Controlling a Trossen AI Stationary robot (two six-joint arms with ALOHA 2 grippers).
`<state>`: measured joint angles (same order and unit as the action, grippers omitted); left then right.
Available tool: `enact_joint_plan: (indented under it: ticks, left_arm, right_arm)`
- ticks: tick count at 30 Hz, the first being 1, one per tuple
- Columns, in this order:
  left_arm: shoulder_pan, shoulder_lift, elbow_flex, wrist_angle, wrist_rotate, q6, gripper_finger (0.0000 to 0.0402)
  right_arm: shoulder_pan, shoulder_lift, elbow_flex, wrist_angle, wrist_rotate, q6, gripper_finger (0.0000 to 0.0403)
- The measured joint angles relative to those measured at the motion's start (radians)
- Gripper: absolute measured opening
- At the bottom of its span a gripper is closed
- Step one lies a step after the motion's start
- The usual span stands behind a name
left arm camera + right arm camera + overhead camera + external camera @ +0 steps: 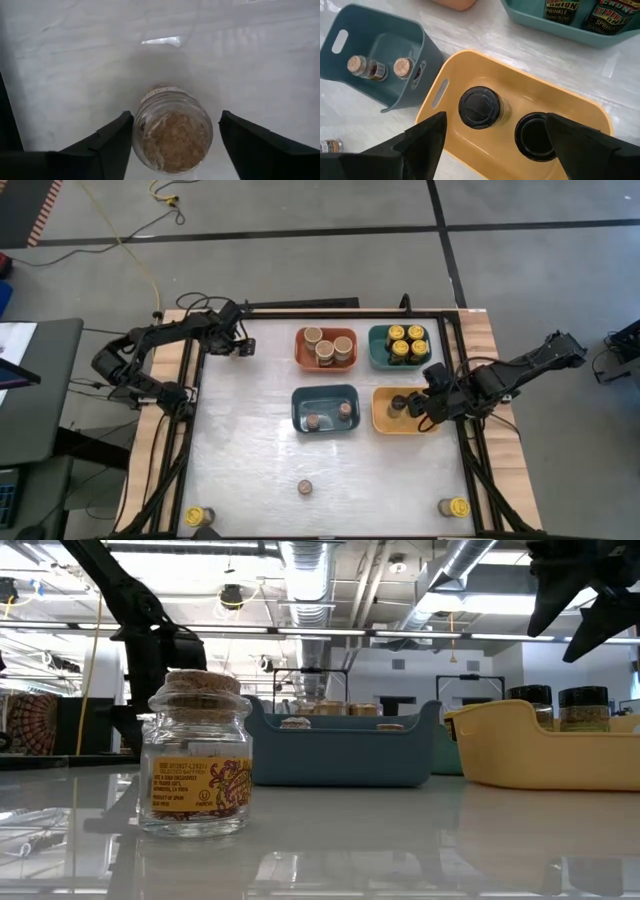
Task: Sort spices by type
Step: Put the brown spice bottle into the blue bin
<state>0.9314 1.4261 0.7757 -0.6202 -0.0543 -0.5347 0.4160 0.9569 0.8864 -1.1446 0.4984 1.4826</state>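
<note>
Left gripper (pixel 172 145) at table's 10 o'clock, fingers straddling cork-topped jar (pixel 172 132), one touching, other apart. Right gripper (pixel 492 145) spread wide over yellow bin (pixel 580 107), 3 o'clock.

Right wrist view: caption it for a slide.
Open right gripper above yellow bin holding two dark-lidded jars.

Open tabletop (pixel 250 470) front; bins (pixel 325 348) seemingly crowd far half.
</note>
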Motion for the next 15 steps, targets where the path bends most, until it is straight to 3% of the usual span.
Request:
enact_joint_plan:
  ticks: [15]
  left_arm:
    - [0.0,0.0,0.0,-0.03,0.004,-0.002,0.0195]
  right_arm:
    - [0.0,0.0,0.0,0.0,0.0,0.0,0.0365]
